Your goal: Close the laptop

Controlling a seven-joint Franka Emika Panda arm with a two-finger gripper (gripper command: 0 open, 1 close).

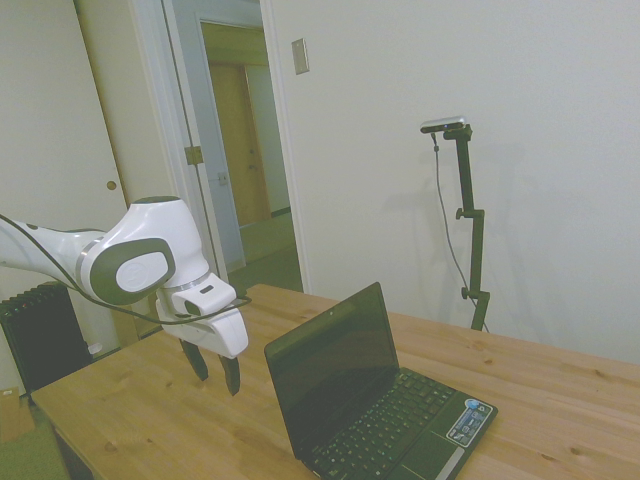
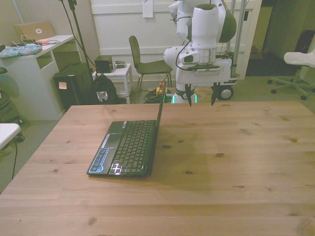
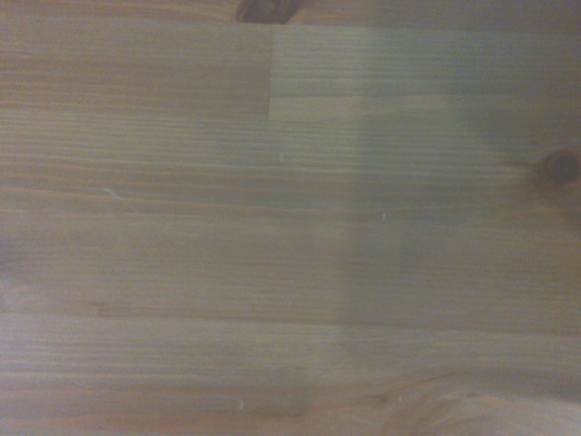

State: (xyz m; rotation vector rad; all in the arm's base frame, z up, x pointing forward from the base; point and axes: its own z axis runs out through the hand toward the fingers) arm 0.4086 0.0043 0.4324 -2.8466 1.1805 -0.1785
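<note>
On the worktop [image 2: 236,162] I see the laptop [image 2: 129,147] standing open toward the front view's left, its lid upright and keyboard facing away from my arm. Behind the lid my hand [image 2: 201,97] hangs above the wood with its fingers spread apart and nothing between them, near the screen's back but not touching it. From the side view the hand [image 1: 216,370] sits just beside the lid's outer face, with bare worktop [image 1: 150,420] between them. My wrist view gives me only wood grain and knots [image 3: 290,227]. Beyond the far edge I see a chair [image 2: 146,64], a white desk [image 2: 34,73] and a black bag [image 2: 104,91] on the floor, all well apart from the laptop.
</note>
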